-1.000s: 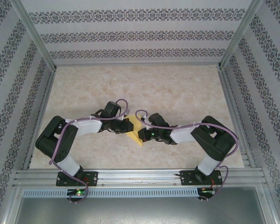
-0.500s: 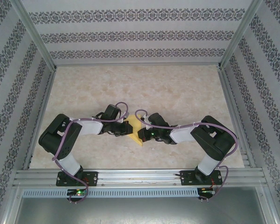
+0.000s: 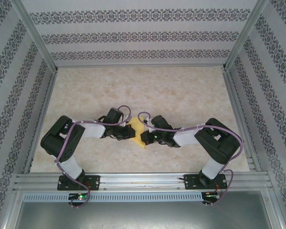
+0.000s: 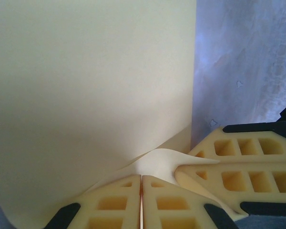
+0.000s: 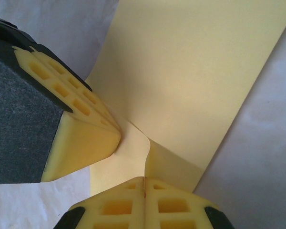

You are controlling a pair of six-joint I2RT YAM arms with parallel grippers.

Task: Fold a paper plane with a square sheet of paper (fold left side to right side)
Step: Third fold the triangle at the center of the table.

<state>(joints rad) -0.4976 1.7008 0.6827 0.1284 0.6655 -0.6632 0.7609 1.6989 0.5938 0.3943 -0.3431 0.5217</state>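
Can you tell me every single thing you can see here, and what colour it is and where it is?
sheet of paper: one, yellow, on the table between the two grippers, partly folded
table: one, beige marbled top, under everything
walls: three, white with dark patterned stripes, at the back and both sides
metal frame: one, silver rails, along the near edge and up the corners
cables: two, purple, one along each arm
left arm: one, black and white, bolted near left
right arm: one, black and white, bolted near right
left gripper: one, yellow fingers, shut on the paper
right gripper: one, yellow fingers, shut on the paper
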